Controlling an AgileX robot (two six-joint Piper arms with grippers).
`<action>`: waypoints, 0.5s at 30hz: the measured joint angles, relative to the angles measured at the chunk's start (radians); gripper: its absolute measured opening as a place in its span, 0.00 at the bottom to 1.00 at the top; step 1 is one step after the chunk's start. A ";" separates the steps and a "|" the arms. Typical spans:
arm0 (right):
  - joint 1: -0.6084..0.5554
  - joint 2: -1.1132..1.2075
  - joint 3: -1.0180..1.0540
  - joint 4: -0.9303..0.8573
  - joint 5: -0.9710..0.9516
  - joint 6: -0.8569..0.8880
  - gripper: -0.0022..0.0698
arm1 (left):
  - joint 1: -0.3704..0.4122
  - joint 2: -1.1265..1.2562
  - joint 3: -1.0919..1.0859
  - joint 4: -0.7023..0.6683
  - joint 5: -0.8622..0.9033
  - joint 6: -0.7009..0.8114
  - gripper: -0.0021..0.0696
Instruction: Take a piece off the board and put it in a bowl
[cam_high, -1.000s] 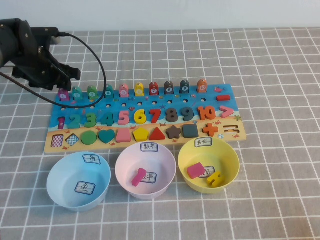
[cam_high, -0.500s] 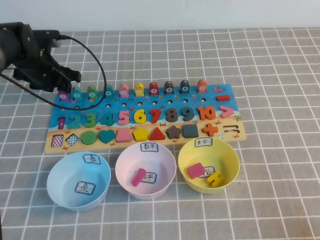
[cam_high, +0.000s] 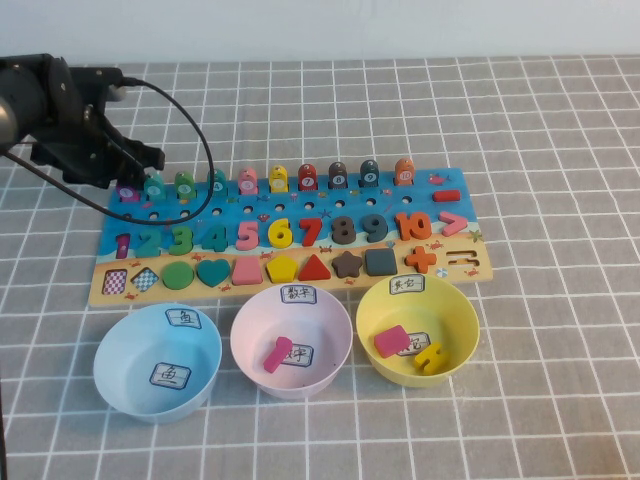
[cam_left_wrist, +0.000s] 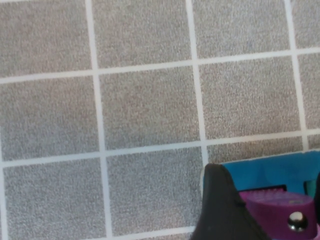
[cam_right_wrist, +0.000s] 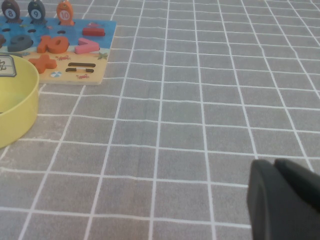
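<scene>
The board (cam_high: 470, 275) lies across the middle of the table. The piece, a magenta fish (cam_high: 128, 193), stands at the far left of its back row. My left gripper (cam_high: 133, 178) hangs right over it, open. In the left wrist view the piece (cam_left_wrist: 280, 215) sits on the blue board (cam_left_wrist: 260, 172) between the two black fingers (cam_left_wrist: 220, 210) of the left gripper (cam_left_wrist: 267, 200). The light blue bowl (cam_high: 125, 350) stands empty at the front left. My right gripper (cam_right_wrist: 274, 167) rests shut over bare cloth, off to the right of the board.
A teal-green fish (cam_high: 155, 185) stands just right of the piece. The pink bowl (cam_high: 330, 345) holds a pink piece, and the yellow bowl (cam_high: 455, 310) holds two pieces. The left arm's black cable (cam_high: 200, 150) arcs over the board's left end.
The left gripper has shifted slightly over the board's far left corner and now covers more of the piece. Its jaws stand as wide as before. Nothing else moved.
</scene>
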 joint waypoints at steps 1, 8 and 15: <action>0.000 0.000 0.000 0.000 0.000 0.000 0.01 | 0.000 0.000 0.000 0.000 -0.005 0.000 0.50; 0.000 0.000 0.000 0.000 0.000 0.000 0.01 | 0.000 0.000 0.000 0.000 -0.006 0.000 0.50; 0.000 0.000 0.000 0.000 0.000 0.000 0.01 | 0.000 0.022 0.000 0.002 -0.004 0.000 0.50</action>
